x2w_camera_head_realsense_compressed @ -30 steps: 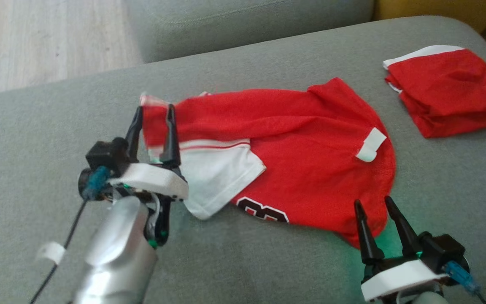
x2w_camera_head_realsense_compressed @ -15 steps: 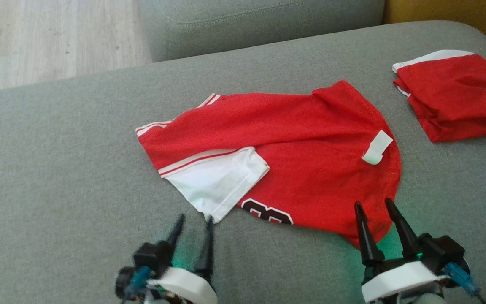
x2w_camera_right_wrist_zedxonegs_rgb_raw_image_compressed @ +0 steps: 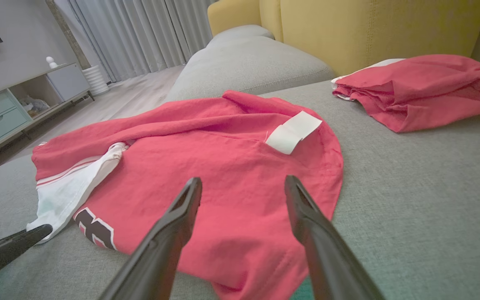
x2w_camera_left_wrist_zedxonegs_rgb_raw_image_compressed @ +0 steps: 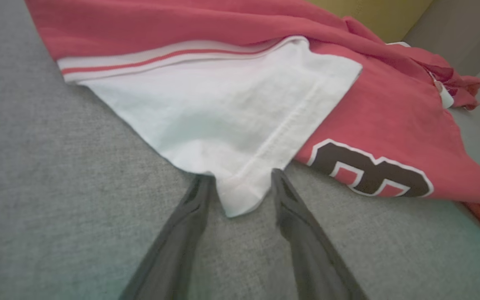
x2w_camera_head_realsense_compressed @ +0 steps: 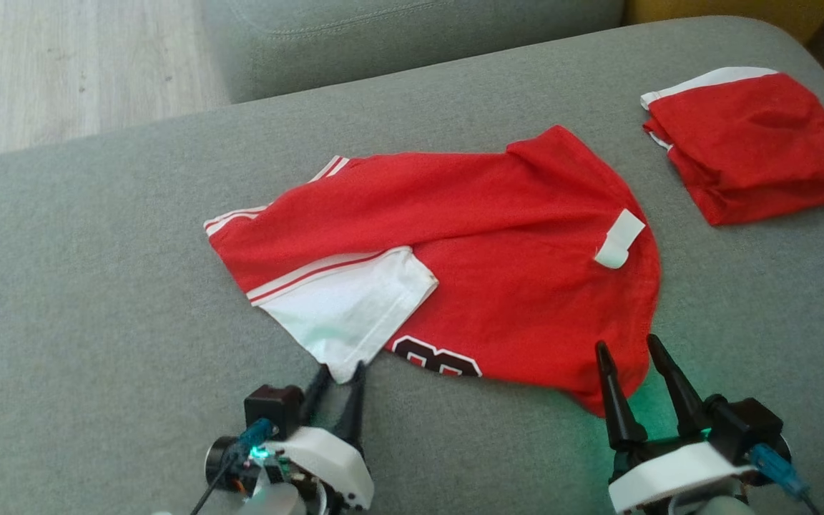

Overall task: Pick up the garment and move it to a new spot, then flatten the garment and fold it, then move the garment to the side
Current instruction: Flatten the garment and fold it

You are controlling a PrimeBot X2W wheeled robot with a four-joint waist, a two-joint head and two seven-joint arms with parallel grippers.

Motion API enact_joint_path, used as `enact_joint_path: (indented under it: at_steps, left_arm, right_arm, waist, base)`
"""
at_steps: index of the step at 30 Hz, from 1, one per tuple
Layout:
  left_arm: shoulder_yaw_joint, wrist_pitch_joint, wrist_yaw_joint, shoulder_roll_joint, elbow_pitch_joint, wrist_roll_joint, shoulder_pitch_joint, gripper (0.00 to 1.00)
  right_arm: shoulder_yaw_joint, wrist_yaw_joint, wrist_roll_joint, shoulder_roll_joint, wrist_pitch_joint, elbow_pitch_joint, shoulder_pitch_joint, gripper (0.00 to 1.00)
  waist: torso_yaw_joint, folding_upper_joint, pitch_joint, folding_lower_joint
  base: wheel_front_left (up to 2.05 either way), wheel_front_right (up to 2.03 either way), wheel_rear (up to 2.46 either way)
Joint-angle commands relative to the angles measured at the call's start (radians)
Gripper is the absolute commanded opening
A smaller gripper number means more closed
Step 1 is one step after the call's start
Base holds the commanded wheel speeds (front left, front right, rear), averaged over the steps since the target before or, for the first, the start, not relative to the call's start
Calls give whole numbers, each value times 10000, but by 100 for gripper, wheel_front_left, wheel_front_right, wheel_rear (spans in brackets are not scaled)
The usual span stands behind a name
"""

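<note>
Flattening looks your step; left tool straddles the white sleeve corner of the garment, fingers apart; right tool gapes over the red hem; next, pinch both, pull outward.

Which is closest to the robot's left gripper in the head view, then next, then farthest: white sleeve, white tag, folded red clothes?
1. white sleeve, at the left gripper
2. white tag, farther right
3. folded red clothes, far right
</note>
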Motion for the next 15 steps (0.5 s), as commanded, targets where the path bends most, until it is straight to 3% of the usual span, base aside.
enact_joint_path:
  at_steps: [1,10,15]
  left_arm:
    - [70,119,15,36,-50,-232,-206,0]
    - [-179,-47,-181,46,-907,-992,71,0]
    - [136,10,165,847,-3114,-954,467,0]
  right_arm:
    - [246,-7,52,-49,-38,-260,-312,100]
    - [-240,-7,-31,-49,-38,-362,-30,100]
    - [-666,-7,-245,-49,-38,-589,145,100]
  waist:
    - [-32,0,-37,0]
    - [374,0,-270,0]
    - [1035,0,-396,0]
  base:
    - [0,0,0]
    - [0,0,0]
    - [0,0,0]
